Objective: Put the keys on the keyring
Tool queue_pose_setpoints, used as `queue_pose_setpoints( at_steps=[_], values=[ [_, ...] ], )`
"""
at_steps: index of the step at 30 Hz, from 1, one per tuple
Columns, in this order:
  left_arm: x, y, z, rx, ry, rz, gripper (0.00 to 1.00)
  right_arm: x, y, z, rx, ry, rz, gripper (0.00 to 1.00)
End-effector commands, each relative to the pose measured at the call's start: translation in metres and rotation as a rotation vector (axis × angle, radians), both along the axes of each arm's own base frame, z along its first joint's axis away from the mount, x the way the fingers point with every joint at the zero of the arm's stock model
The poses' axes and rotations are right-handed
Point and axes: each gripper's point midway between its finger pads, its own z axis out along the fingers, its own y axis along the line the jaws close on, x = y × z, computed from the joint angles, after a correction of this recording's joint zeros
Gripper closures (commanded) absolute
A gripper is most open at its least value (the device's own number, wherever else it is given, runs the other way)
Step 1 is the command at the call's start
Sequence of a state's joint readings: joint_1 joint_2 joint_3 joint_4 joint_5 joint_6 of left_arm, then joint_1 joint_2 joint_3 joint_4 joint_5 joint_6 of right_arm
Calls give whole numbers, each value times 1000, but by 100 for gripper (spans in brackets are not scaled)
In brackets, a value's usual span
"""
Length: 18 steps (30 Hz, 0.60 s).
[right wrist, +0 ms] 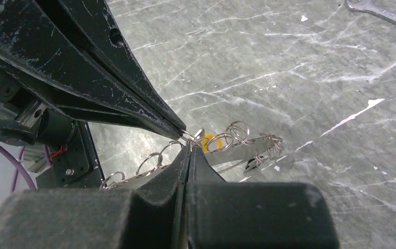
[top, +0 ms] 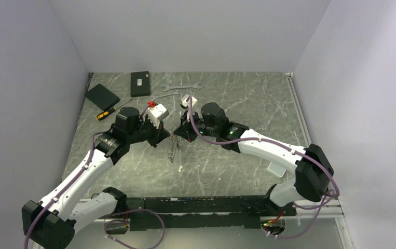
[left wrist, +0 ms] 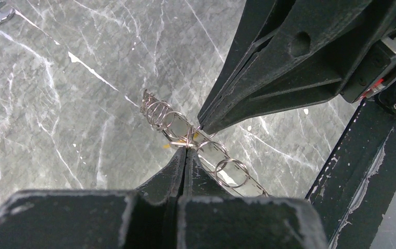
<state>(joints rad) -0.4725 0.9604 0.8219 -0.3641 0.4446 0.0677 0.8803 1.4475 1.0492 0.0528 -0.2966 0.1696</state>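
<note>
Keyring (right wrist: 221, 141): a run of thin silvery wire loops, held up off the table (top: 247, 104) in the middle of the workspace, between the two arms; in the top view it hangs down from where the fingertips meet.
Left gripper (left wrist: 187, 151): jaws pressed fully together, with the tips pinching the keyring's wire about midway along its run.
Right gripper (right wrist: 190, 150): jaws likewise closed tight, nipping the same wire just beside the left tips; the two sets of tips come in from opposite sides and nearly touch.
Brass-yellow key (right wrist: 208, 139): only a small yellow bit shows, right at the pinch point among the loops; I cannot tell whether it is threaded onto the wire or merely lying against it.
Other keys: too small and tangled among the loops to tell apart.
Wrenches (top: 183, 86): flat on the table at the far side, well apart from the grippers.
Screwdriver (top: 107, 111): on the far-left part of the table, near the left arm's wrist.
Black boxes (top: 140, 83): two, at the far-left corner, beside the screwdriver.
</note>
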Motion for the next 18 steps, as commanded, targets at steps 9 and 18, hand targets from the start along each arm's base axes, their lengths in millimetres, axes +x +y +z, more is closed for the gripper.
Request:
queue_pose_setpoints(
  at_steps=[9, 18],
  values=[
    [-9, -7, 0, 28, -41, -68, 100, 10, 12, 39, 87, -49, -12, 100],
    [4, 4, -12, 101, -16, 24, 100, 7, 8, 43, 85, -56, -8, 100]
  ],
)
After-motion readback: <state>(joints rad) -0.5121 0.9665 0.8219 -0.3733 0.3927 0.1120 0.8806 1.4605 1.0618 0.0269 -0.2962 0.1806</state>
